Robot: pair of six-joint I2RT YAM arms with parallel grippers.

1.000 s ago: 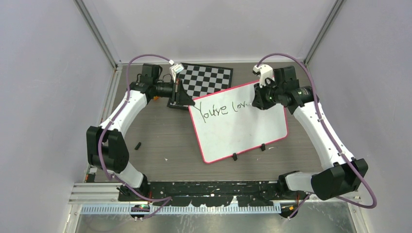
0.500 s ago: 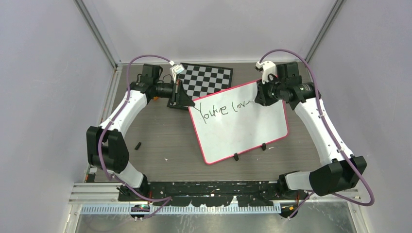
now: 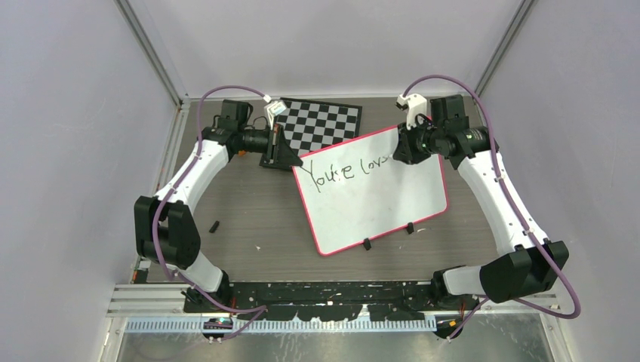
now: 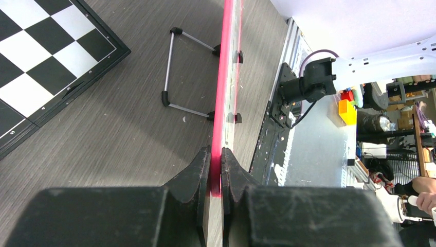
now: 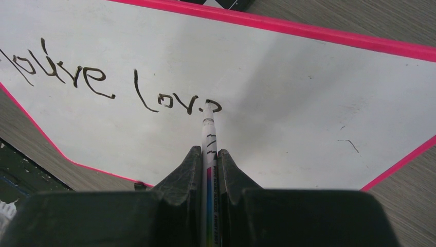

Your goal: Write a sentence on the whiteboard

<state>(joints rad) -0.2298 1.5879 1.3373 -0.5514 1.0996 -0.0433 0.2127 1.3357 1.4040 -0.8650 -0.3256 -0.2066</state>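
On the left, the left gripper [image 4: 216, 154] has its two fingers pressed narrow on the pink frame at the upper left corner of the whiteboard [image 3: 377, 204], one finger on each face. It stands where it was a second ago, and the left arm shows no shift. Just behind that corner lies the checkerboard [image 3: 321, 124], flat on the table [image 3: 249, 211], unchanged. A small black piece [image 3: 214, 225] lies on the table near the left arm, well apart from the board.

The whiteboard sits in the middle of the table, turned so that its two black clips [image 3: 364, 243] face the near edge, in the same pose as before. In the left wrist view a thin wire stand [image 4: 169, 72] shows behind it.

The sentence [image 5: 103, 85] runs along the board's far edge and reads "You're lov", now followed by a small fresh curl that was missing a second ago.

On the right, the right gripper [image 5: 208, 154] has its fingers closed narrow on a marker [image 5: 208, 134], whose tip touches the board at that curl. Since the earlier view its wrist has moved a little toward the board's far right corner, and the right arm's elbow has drawn slightly inward.
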